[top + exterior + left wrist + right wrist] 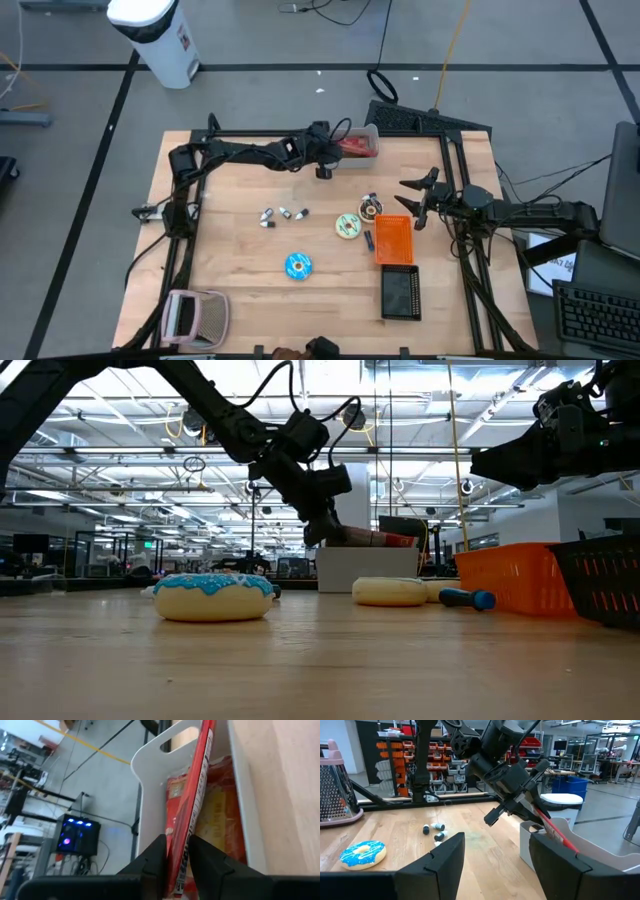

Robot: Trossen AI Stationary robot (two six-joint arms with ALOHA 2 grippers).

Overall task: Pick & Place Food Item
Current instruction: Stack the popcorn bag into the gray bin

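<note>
A flat red food packet (197, 785) stands on edge in the white bin (150, 780) at the table's far edge (365, 135), beside a yellow-and-red packet (220, 820) that lies in the bin. My left gripper (178, 857) reaches in from the table's left (335, 150), slanting down, and is shut on the red packet. My right gripper (408, 205) waits open at the table's right side, with nothing between its fingers (495, 865). My left gripper pinches the red packet's thin near edge (181, 851) between its two fingers, one on each flat face. The fingers come from the table's left, slanting down toward the bin. The packet stands on edge, sloping down from the fingers into the bin (555, 832).
On the table lie a blue-iced donut (298, 265), a pale iced donut (348, 226), a dark donut (370, 208), small cylinders (283, 214), an orange basket (393, 240), a black basket (399, 293) and a pink grater (195, 315) at the near left.
</note>
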